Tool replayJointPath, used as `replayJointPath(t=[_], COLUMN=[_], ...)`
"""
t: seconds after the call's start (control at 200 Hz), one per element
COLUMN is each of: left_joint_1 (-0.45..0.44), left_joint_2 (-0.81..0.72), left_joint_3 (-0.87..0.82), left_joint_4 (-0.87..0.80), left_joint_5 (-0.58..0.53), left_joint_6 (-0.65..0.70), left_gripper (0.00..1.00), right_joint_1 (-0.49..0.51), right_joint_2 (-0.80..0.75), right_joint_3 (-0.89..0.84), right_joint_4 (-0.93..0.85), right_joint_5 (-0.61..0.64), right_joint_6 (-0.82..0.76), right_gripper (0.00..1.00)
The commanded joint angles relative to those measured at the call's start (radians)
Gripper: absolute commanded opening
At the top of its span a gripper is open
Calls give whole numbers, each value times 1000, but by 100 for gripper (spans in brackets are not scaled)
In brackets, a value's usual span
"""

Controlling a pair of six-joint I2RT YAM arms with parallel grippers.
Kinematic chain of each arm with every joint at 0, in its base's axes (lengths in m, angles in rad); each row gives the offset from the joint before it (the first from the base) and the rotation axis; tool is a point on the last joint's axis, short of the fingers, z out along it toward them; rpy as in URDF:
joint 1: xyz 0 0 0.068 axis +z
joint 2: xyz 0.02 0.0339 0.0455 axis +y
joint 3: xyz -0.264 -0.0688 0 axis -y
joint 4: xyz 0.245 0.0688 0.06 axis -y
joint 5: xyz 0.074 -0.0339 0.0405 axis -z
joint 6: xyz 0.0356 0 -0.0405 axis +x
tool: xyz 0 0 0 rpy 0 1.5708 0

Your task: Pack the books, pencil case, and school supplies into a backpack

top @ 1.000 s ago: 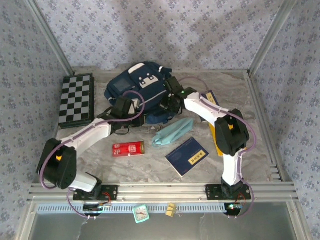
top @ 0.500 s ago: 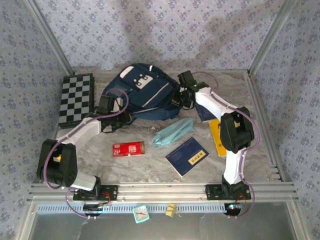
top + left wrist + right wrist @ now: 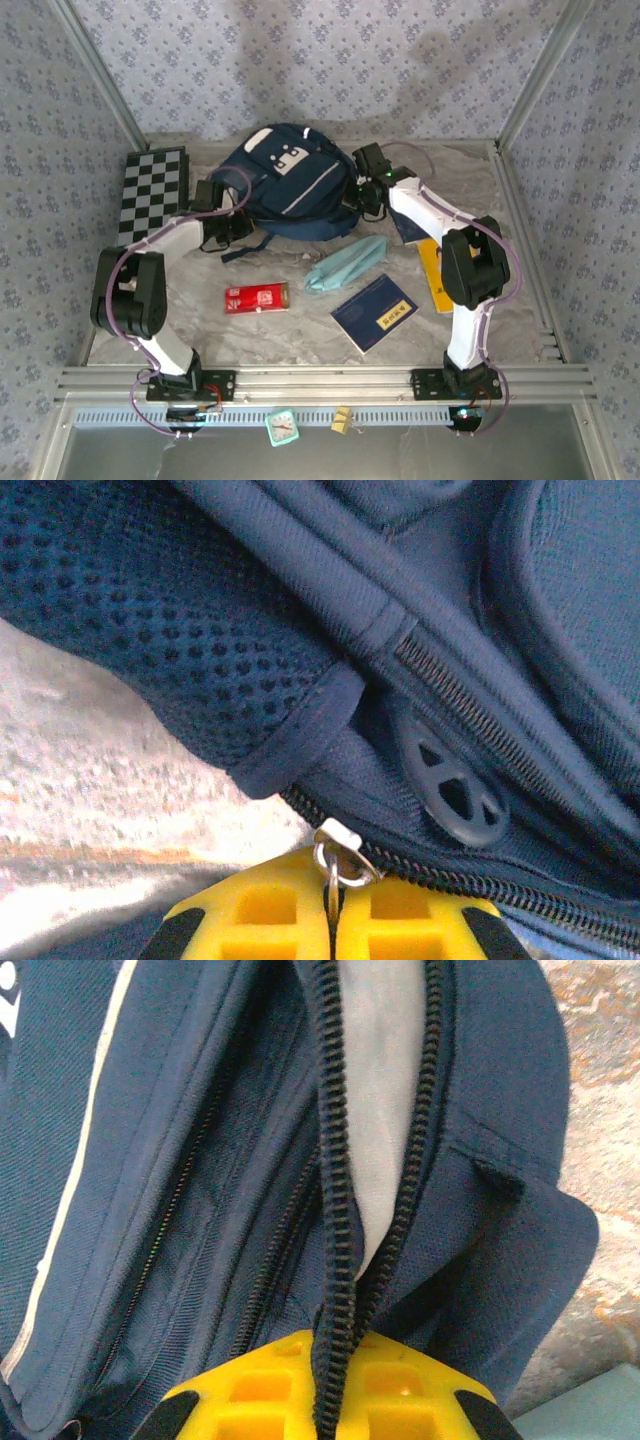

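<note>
Table (image 3: 300, 335): pale, marbled, gritty-looking surface, and everything lies flat on it.
Backpack (image 3: 285, 185): big, navy, soft woven fabric with a white stripe and white patches, lying at the back of the table between the two arms. There's coarse open mesh (image 3: 170, 630) along its underside and a round rubbery patch (image 3: 455, 795) by the zip.
Chequered board (image 3: 152, 197): rigid black-and-white squares, off to the backpack's left.
Books: one thin navy book (image 3: 373, 312) sits near the front, well apart from the backpack. A flat yellow book (image 3: 432, 275) and another navy book (image 3: 408, 218) are partly under the right arm.
Pencil case (image 3: 345, 262): long, soft teal pouch, just in front of the backpack.
Red box (image 3: 257, 297): small rectangle with white print, left of the pouch.
Left gripper (image 3: 335, 905): at the backpack's lower left edge, yellow ribbed jaws pressed tight together, pinching the zip pull.
Right gripper (image 3: 335, 1375): at the backpack's right side, jaws clenched on the zip teeth (image 3: 335, 1110) where the two black rows meet. Above them the zip gapes, showing grey lining (image 3: 385, 1080).
Zip pull (image 3: 335, 842): little metal ring and tab, sticking up from between the left jaws.
</note>
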Motion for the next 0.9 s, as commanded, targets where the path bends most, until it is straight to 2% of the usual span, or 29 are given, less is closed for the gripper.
replayJointPath(t=[0.0, 0.21, 0.25, 0.3, 0.35, 0.47, 0.58, 0.735, 0.895], left_joint_1=[18, 19, 19, 20, 19, 20, 20, 14, -42], left_joint_2=[43, 141, 145, 147, 144, 87, 23, -78, -203], left_joint_3=[107, 223, 226, 233, 240, 207, 166, 102, 39], left_joint_4=[27, -16, -18, -34, -57, -74, -94, -121, -151], left_joint_5=[-46, -67, -73, -81, -91, -130, -130, -132, -111], left_joint_6=[41, 75, 70, 66, 66, 48, 13, -33, -55], left_gripper=[0, 0, 0, 0, 0, 25, 42, 55, 60], right_joint_1=[47, 117, 121, 125, 127, 126, 117, 82, 60], right_joint_2=[-47, 19, 27, 29, 24, -21, -85, -204, -334], right_joint_3=[-23, -6, -5, -5, -8, -42, -90, -149, -216], right_joint_4=[109, 173, 175, 168, 159, 142, 101, 7, -75], right_joint_5=[37, 92, 84, 82, 87, 99, 112, 135, 201], right_joint_6=[74, 133, 134, 131, 120, 89, 46, -19, -61], right_gripper=[0, 2, 6, 18, 22, 42, 61, 82, 91])
